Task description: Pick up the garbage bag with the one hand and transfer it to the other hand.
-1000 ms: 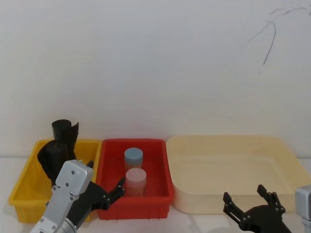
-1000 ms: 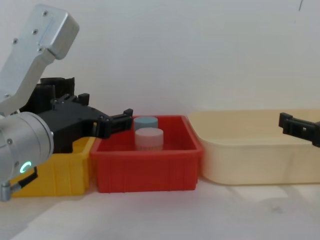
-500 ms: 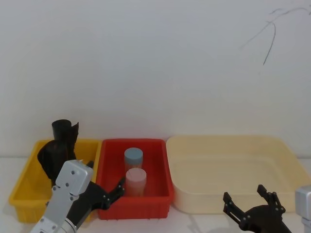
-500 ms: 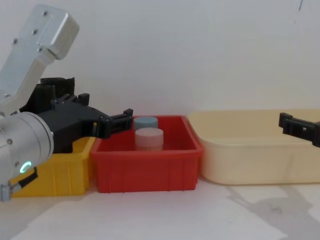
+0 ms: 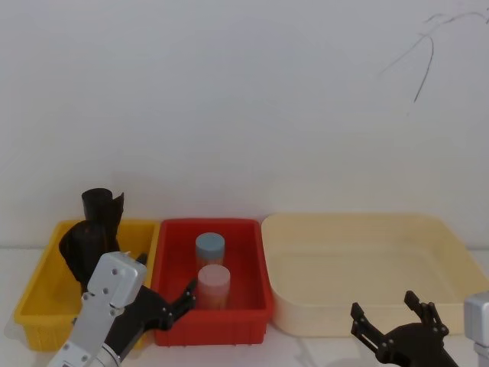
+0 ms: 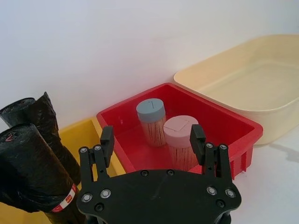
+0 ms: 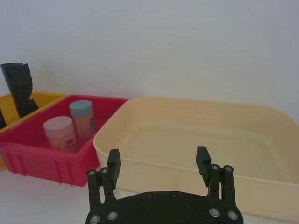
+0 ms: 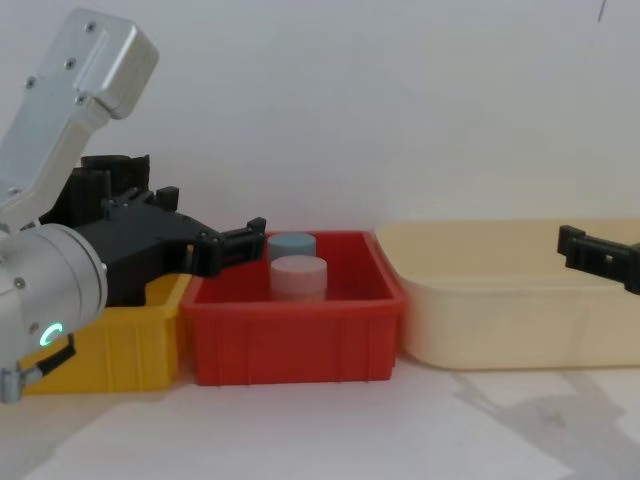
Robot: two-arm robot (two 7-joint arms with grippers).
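Observation:
The garbage bag [image 6: 29,173], a black roll with a red-and-white label band low on it, stands in the yellow bin [image 5: 38,302]; in the head view the garbage bag [image 5: 76,248] is toward the bin's front. My left gripper [image 6: 152,139], on the green-ringed arm, is open and empty. It hovers near the front of the yellow and red bins, to the right of the bag and apart from it; the left gripper [image 5: 183,294] points over the red bin. My right gripper [image 5: 386,306] is open and empty, low in front of the cream tray [image 5: 367,260].
A taller crumple-topped black roll [image 5: 102,208] stands behind the bag. The red bin [image 5: 260,306] holds a blue-lidded jar [image 5: 209,248] and a pink-lidded jar [image 5: 214,283]. A white wall rises close behind all the bins.

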